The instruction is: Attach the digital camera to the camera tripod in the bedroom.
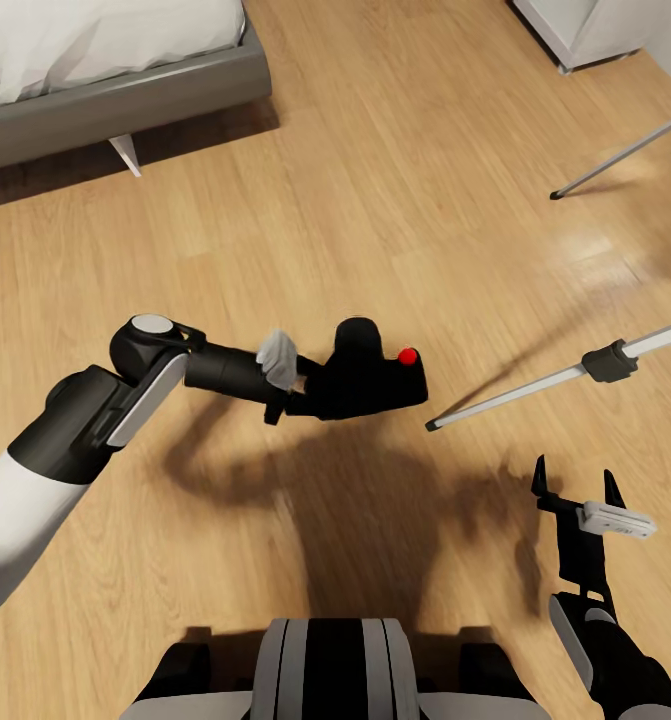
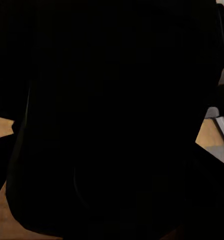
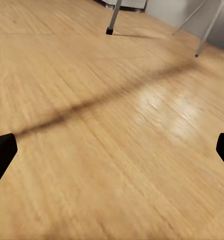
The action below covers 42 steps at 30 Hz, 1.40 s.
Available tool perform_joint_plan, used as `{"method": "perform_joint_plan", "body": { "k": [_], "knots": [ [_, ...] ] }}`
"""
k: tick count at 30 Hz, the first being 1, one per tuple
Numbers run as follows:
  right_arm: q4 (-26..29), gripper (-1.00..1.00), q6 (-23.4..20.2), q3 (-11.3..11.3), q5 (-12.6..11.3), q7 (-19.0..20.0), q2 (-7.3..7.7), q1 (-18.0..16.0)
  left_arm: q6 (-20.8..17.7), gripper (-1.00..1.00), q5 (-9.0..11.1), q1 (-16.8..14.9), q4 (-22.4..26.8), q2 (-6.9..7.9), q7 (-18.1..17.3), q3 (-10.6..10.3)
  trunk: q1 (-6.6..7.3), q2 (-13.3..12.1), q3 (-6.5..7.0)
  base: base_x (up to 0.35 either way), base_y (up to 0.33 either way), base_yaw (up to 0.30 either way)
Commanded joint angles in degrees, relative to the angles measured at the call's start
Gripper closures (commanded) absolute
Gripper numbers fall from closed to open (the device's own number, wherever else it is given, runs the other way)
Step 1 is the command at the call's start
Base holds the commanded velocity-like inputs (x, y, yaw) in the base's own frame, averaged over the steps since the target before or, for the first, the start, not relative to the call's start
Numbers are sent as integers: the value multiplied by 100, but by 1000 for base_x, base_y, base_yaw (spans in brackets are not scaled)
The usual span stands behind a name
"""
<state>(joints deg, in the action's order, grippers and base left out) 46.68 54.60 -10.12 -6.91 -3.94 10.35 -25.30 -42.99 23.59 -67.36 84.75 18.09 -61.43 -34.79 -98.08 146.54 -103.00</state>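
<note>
The black digital camera (image 1: 370, 375), with its red button (image 1: 407, 356) facing up, hangs above the wood floor in the head view's middle. My left gripper (image 1: 310, 385) is shut on the camera's left end. In the left wrist view the camera's dark body (image 2: 112, 120) sits right against the lens. Silver legs of the camera tripod (image 1: 535, 390) reach in from the right; one carries a black joint (image 1: 610, 360), and its foot rests just right of the camera. My right gripper (image 1: 576, 488) is open at the lower right, holding nothing, and its fingertips (image 3: 1, 155) frame bare floor.
A grey-framed bed (image 1: 105, 90) with white bedding stands at the far left. At the far right is a white cabinet (image 1: 585, 25). Another tripod leg (image 1: 625, 155) slants down at the upper right, and its foot (image 3: 110, 30) shows ahead of the right gripper. My base (image 1: 335, 670) is at the bottom.
</note>
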Motion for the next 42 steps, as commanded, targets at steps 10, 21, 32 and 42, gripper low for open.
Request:
{"method": "perform_joint_plan", "body": {
  "k": [10, 21, 32, 42],
  "knots": [
    [-1, -100, 14, 10, -21, -6, 2, -2, -119, 100, 51, -5, 10, 17, -727, -2, 1, 1, -3, 0, 0, 0],
    [-1, -100, 15, 10, -21, -6, 2, -2, -509, 100, 57, -5, -27, 41, -873, 52, -15, 9, -136, 0, 0, 0],
    [-1, -100, 28, 14, -21, -2, 2, -2, -816, 100, 326, -4, -38, 206, -886, 61, -43, 24, -200, 0, 0, 0],
    [-5, -100, 24, -27, -13, -2, 2, -2, -843, 100, 550, 23, -221, 318, -898, 60, -69, 37, -200, 0, 0, 0]
  ]
}}
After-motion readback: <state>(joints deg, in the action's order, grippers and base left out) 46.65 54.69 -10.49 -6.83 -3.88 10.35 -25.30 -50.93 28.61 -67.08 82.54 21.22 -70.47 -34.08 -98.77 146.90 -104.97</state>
